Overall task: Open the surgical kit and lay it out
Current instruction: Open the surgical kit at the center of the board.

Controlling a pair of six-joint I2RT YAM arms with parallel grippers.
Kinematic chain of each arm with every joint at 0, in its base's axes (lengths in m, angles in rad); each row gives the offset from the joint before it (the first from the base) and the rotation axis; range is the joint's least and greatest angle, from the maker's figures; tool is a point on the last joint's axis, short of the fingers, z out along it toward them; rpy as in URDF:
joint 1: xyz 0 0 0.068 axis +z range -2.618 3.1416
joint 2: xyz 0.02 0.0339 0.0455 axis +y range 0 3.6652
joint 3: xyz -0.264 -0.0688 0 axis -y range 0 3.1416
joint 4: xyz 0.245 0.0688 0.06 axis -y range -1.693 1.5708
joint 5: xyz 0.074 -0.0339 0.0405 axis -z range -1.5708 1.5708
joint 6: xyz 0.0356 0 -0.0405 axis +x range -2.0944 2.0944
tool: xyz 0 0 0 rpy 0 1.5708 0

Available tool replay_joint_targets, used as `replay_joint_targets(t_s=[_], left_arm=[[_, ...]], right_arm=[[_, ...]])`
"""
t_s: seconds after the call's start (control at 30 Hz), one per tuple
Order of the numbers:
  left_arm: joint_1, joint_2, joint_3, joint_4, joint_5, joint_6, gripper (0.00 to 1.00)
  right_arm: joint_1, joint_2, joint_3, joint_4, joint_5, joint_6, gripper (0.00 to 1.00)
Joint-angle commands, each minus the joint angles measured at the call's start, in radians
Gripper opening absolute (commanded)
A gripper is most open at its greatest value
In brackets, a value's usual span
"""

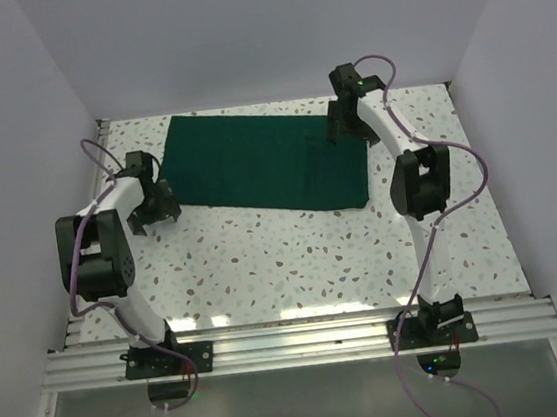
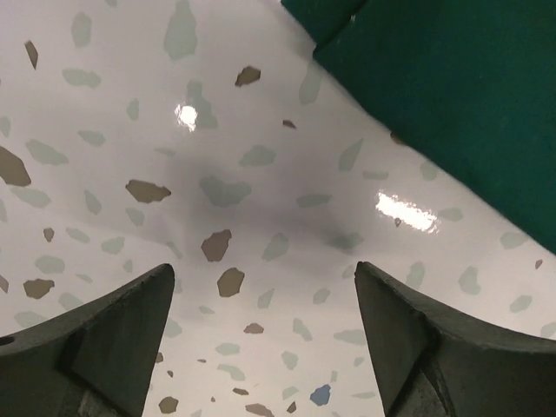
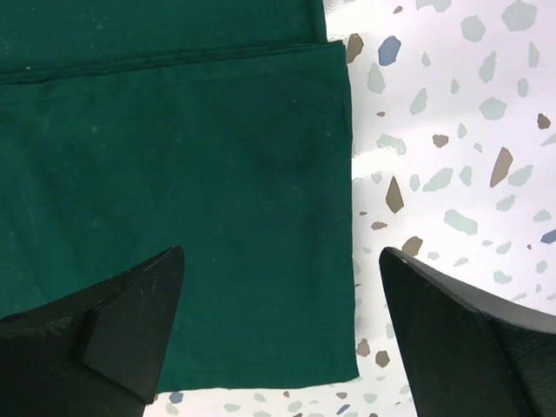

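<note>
**Fig.** I am viewing the folded green cloth (image 1: 268, 161), which is lying flat on the speckled table (image 1: 294, 257); no tray or instruments are showing. My left gripper (image 2: 263, 271) is hovering just beside the cloth's left edge, jaws spread and empty. My right gripper (image 3: 280, 254) is straddling the cloth's right edge, jaws likewise parted. The hazard, as I am judging it, is pinching several layers at once and dragging the whole bundle, so that anything wrapped inside it spills.

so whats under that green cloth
Only the speckled table shows around the green cloth, which lies folded flat. Its layers overlap in the right wrist view, but anything wrapped inside or lying beneath it is covered.
</note>
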Motion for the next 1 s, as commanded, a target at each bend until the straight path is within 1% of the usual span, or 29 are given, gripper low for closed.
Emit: replay_joint_targets(t_s=[0.0, 0.33, 0.4, 0.5, 0.53, 0.6, 0.63, 0.7, 0.73, 0.83, 0.93, 0.97], left_arm=[[0.002, -0.089, 0.005, 0.030, 0.033, -0.001, 0.89], [0.002, -0.138, 0.003, 0.013, 0.071, 0.014, 0.83], [0.002, -0.133, 0.002, 0.011, 0.075, 0.014, 0.82], [0.001, -0.129, 0.000, 0.009, 0.077, 0.011, 0.81], [0.001, -0.127, 0.000, 0.008, 0.079, 0.010, 0.81], [0.001, -0.123, 0.002, 0.006, 0.080, 0.010, 0.80], [0.001, -0.121, 0.005, 0.005, 0.080, 0.008, 0.79], [0.001, -0.118, 0.008, -0.001, 0.080, 0.008, 0.79], [-0.001, -0.113, 0.011, -0.001, 0.079, 0.008, 0.79], [-0.005, -0.107, 0.020, -0.013, 0.072, 0.006, 0.78], [-0.008, -0.098, 0.029, -0.023, 0.068, 0.005, 0.78], [-0.011, -0.095, 0.031, -0.024, 0.068, 0.003, 0.77]], right_arm=[[-0.015, 0.022, 0.069, 0.021, 0.018, -0.027, 0.98], [-0.107, 0.099, 0.083, 0.080, -0.005, -0.008, 0.98], [-0.111, 0.120, 0.083, 0.091, -0.012, -0.010, 0.96], [-0.116, 0.146, 0.083, 0.106, -0.031, -0.013, 0.86], [-0.117, 0.155, 0.084, 0.113, -0.040, -0.013, 0.81], [-0.120, 0.172, 0.084, 0.119, -0.048, -0.015, 0.76], [-0.122, 0.177, 0.084, 0.126, -0.052, -0.012, 0.70], [-0.128, 0.192, 0.084, 0.133, -0.066, -0.008, 0.64], [-0.131, 0.197, 0.084, 0.142, -0.072, -0.007, 0.55], [-0.137, 0.220, 0.095, 0.143, -0.092, -0.004, 0.47], [-0.140, 0.235, 0.103, 0.145, -0.101, -0.004, 0.33], [-0.142, 0.235, 0.100, 0.143, -0.103, -0.002, 0.25]])
